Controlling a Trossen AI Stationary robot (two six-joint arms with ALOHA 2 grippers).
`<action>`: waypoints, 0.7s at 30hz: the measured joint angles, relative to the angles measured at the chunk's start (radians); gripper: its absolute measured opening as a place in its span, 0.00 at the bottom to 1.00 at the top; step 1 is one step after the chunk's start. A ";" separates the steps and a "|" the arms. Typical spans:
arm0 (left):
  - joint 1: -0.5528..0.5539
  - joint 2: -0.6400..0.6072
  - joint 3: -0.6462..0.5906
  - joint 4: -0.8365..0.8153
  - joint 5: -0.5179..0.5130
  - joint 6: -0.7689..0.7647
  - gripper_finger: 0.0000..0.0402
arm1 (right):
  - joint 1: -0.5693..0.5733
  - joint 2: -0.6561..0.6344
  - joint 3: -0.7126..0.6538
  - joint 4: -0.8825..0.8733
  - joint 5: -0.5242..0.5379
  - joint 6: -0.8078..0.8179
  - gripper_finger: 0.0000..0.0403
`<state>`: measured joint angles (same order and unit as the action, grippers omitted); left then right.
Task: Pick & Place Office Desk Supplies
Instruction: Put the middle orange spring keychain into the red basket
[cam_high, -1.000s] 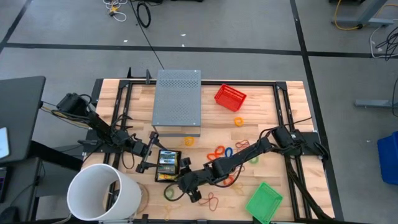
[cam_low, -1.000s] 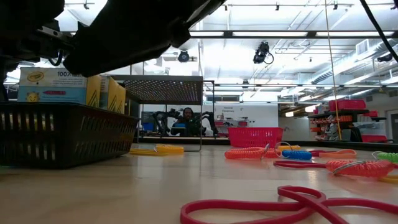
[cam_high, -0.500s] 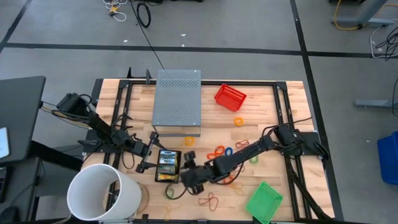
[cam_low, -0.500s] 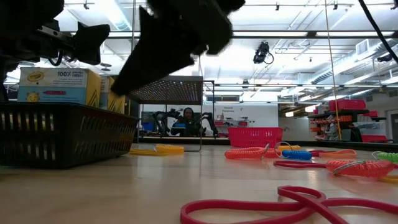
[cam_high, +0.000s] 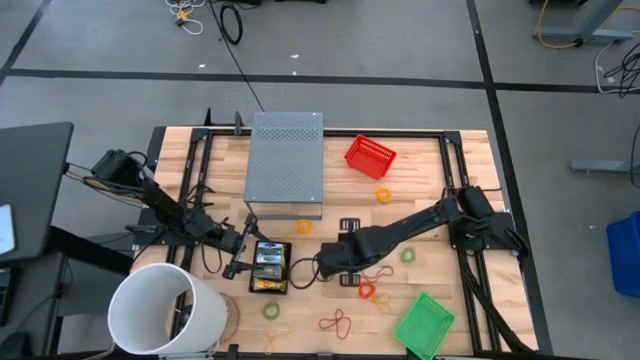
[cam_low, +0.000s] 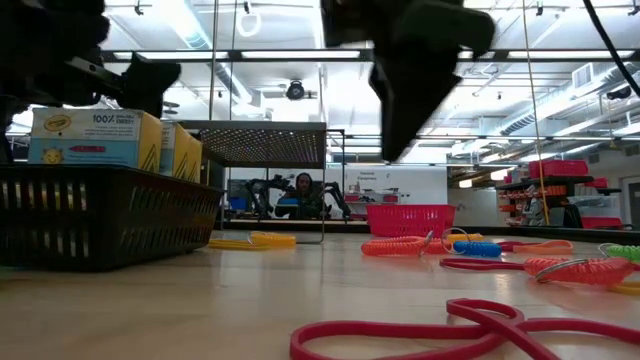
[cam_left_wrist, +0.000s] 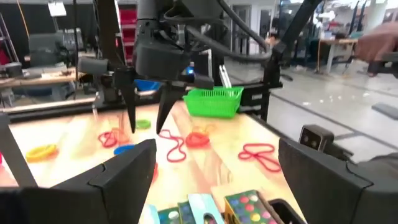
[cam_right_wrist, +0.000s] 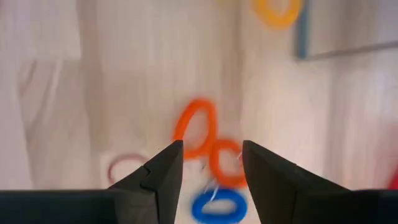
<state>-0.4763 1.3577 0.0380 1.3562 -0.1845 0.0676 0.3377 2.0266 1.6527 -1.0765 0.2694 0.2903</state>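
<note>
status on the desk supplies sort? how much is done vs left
Done: crayon boxes already sit in the black tray. In hand: nothing; the right gripper hangs open and empty over the orange and blue loops, beside the tray, and the left gripper waits open at the tray's other side. Left: most loops still lie loose on the table, and the red and green baskets look empty.
</note>
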 joint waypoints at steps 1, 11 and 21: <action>0.000 0.000 0.013 -0.030 -0.001 -0.001 0.84 | -0.010 0.000 -0.014 -0.001 -0.030 -0.013 0.43; 0.028 0.000 0.124 -0.225 -0.048 0.046 0.84 | -0.115 -0.007 -0.101 0.146 -0.271 -0.132 0.43; 0.081 0.000 0.130 -0.219 -0.038 0.058 0.84 | -0.117 -0.003 -0.221 0.255 -0.318 -0.150 0.43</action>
<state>-0.3957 1.3579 0.1677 1.1376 -0.2226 0.1254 0.2210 2.0232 1.4313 -0.8213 -0.0487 0.1407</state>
